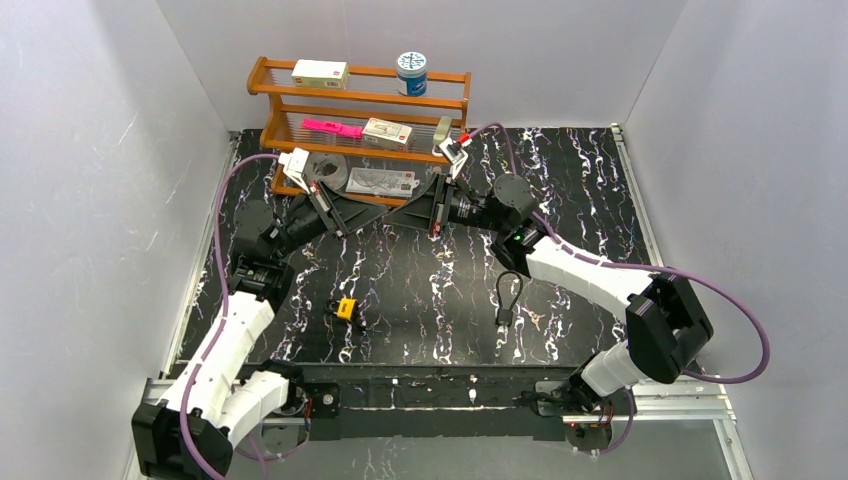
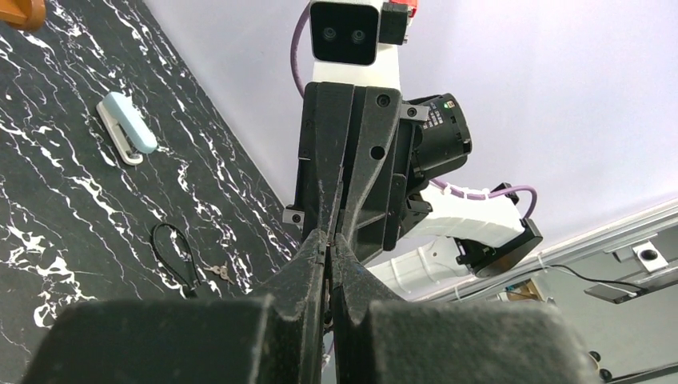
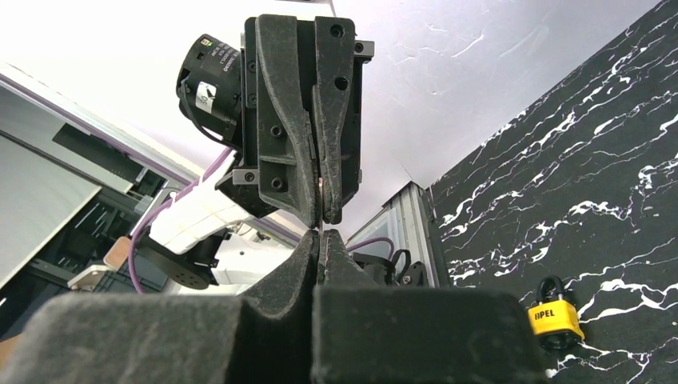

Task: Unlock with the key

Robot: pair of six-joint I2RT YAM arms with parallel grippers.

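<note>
My left gripper (image 1: 388, 217) and right gripper (image 1: 408, 210) meet tip to tip in the air above the middle back of the table. Both are shut, and a thin sliver, apparently the key seen edge-on (image 3: 321, 190), is pinched between their tips. In the left wrist view my own tips (image 2: 326, 238) touch the right gripper's fingers (image 2: 352, 160). In the right wrist view my own tips (image 3: 321, 234) touch the left gripper's fingers (image 3: 292, 120). The yellow padlock (image 1: 346, 308) lies on the table, left of centre and near the front; it also shows in the right wrist view (image 3: 557, 318).
A black cable lock (image 1: 507, 292) with small keys (image 2: 220, 272) lies right of centre. A wooden rack (image 1: 360, 100) with boxes and a tin stands at the back. A tape roll (image 1: 325, 170) lies on its bottom shelf. A pale blue stapler (image 2: 126, 138) lies nearby.
</note>
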